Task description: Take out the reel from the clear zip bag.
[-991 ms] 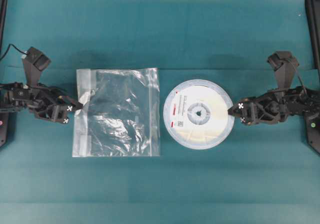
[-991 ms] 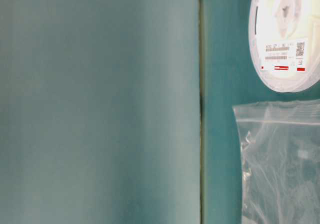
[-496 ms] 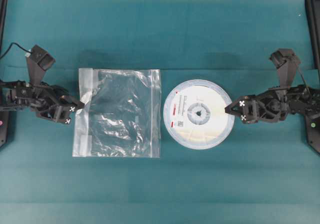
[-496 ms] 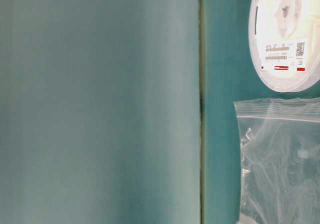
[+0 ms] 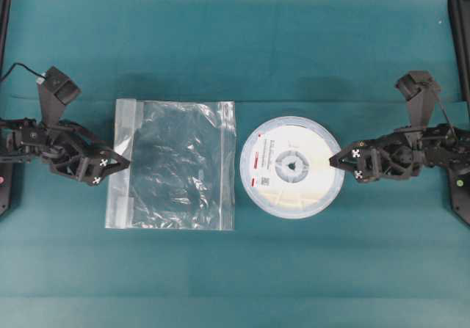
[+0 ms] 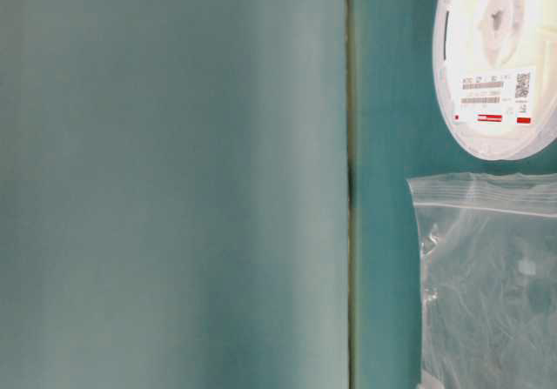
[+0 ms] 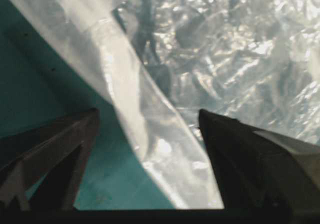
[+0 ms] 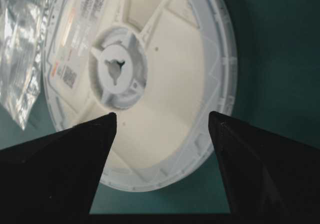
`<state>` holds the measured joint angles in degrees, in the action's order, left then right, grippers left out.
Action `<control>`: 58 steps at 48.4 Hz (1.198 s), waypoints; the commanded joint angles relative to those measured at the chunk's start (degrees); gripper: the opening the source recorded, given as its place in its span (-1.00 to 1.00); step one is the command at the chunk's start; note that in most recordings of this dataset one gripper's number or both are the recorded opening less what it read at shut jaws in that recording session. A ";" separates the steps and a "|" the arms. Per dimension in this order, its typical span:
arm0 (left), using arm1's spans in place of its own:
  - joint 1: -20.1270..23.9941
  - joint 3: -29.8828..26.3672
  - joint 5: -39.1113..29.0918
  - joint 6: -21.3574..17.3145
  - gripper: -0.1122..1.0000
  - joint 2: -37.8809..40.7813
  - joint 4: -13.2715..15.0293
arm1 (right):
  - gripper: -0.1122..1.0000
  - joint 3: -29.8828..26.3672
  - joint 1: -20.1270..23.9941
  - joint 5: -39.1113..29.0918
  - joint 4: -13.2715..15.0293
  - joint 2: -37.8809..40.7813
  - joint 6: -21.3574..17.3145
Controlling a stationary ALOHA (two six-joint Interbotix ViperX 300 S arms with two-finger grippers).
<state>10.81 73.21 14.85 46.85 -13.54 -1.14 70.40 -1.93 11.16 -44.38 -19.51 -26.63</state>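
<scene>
Reel [image 5: 292,166] is seen flat on the bench [image 5: 235,269], fully outside the clear zip bag [image 5: 173,165] — just ahead of the right pincer [image 5: 338,163], nearer arm. Both pincers are spread, nothing pinched; the left pincer [image 5: 120,164] straddles the bag's edge.

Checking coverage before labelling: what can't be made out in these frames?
- Table-level view: the reel and the clear zip bag are cut off by the right edge; neither gripper shows.
- Label print and code: too small overhead, blurred in the right wrist view.
- Left wrist view: blurred bag plastic fills the frame, zip strip not traceable.
- Overhead: the left gripper overlaps the bag's edge and the right gripper the reel's rim; contact can't be judged.
</scene>
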 commanded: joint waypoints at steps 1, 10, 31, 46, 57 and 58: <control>-0.44 -0.44 -0.53 -0.35 0.88 -2.02 -0.18 | 0.81 -1.49 0.53 0.35 0.18 -1.05 1.93; -1.85 -0.88 -4.39 -0.88 0.88 -8.79 -0.18 | 0.81 -2.72 1.14 0.35 0.18 -3.78 5.36; -4.13 -2.02 -13.89 -7.38 0.87 -31.99 -0.53 | 0.81 -4.83 1.23 0.09 0.18 -15.56 23.38; -5.71 -2.99 -15.21 -16.70 0.87 -41.48 -0.53 | 0.81 -4.39 1.23 -0.97 0.18 -23.38 33.22; -8.09 -3.43 -14.85 -24.52 0.87 -42.45 -0.53 | 0.81 -4.22 1.23 -2.99 0.26 -26.89 39.02; -8.26 -3.52 -14.85 -25.31 0.87 -42.45 -0.53 | 0.81 -4.22 1.23 -3.16 0.18 -27.16 39.64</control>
<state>3.34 71.28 -0.53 23.38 -56.16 -1.49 66.71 -0.88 8.35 -44.30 -45.97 10.81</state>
